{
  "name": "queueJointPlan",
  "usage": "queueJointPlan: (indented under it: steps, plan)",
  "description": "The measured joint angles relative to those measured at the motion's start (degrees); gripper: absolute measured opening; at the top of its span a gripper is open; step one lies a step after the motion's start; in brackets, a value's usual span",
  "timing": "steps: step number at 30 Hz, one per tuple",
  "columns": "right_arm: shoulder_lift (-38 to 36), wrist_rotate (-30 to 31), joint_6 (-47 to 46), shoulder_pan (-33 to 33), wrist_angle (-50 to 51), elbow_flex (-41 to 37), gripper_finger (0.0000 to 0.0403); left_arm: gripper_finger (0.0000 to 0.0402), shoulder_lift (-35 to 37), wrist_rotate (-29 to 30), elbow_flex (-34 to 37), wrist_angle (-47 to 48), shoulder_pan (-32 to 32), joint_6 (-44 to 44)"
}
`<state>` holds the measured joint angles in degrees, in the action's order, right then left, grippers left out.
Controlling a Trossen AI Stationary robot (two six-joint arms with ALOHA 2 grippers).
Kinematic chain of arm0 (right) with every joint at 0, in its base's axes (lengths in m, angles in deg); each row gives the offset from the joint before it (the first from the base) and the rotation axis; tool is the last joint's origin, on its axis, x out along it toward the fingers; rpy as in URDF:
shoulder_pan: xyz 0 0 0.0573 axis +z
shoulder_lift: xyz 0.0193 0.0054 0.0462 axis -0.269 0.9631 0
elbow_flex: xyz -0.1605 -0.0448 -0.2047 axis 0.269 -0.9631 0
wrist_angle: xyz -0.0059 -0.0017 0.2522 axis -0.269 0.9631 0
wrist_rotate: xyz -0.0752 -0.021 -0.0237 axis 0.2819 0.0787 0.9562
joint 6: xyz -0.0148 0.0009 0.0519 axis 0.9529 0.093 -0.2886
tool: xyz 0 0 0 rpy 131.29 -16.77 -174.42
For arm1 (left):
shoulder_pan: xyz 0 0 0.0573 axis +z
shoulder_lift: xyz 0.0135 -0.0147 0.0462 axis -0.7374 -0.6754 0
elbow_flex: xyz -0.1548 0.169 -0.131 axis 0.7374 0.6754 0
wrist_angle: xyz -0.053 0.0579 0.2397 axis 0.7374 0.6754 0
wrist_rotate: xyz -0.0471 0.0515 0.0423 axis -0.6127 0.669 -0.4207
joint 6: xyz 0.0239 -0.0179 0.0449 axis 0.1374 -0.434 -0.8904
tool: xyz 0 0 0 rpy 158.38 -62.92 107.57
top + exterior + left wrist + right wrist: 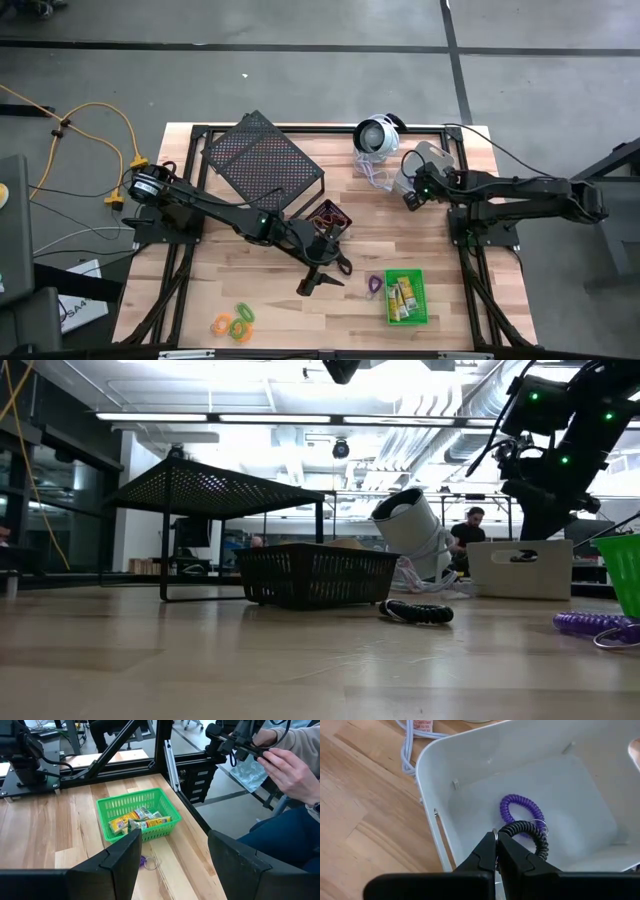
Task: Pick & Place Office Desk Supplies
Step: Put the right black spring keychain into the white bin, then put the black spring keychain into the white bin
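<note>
I have the right gripper (496, 851) over the grey bin (440, 780), upper right of the overhead frame, its jaws clenched on a black coil loop (527, 832) by one turn. A purple coil loop (520, 812) already lies on the bin floor. These loops look light, springy and soft, so I judge a pinch across a single strand holds best. The left gripper (172, 865) hangs released at centre of the overhead frame, facing the green bin (137, 817) of yellow pieces (140, 819); another purple loop (374, 284) lies beside that bin. I can make out reddish-orange loops in the dark bin, and the orange and green loops (236, 322) at lower left are tiny.
</note>
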<state>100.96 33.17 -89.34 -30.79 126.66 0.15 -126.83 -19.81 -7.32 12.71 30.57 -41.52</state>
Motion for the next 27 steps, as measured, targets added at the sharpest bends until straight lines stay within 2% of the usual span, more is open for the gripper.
queueJointPlan:
  steps: [14,21,27]
  plan:
    - [0.0,0.02,-0.02,0.0,0.02,0.02,0.0078,0.0223,0.0,0.01,0.0,0.0,0.01,0.0]
    - [0.0,0.02,-0.02,0.0,-0.33,0.04,0.0084,0.0223,0.0,0.02,0.0,0.0,0.01,0.0]
    - [-2.49,-0.2,3.21,0.01,-7.93,0.04,0.0082,0.0223,0.0,0.02,0.0,0.0,0.0,0.0]
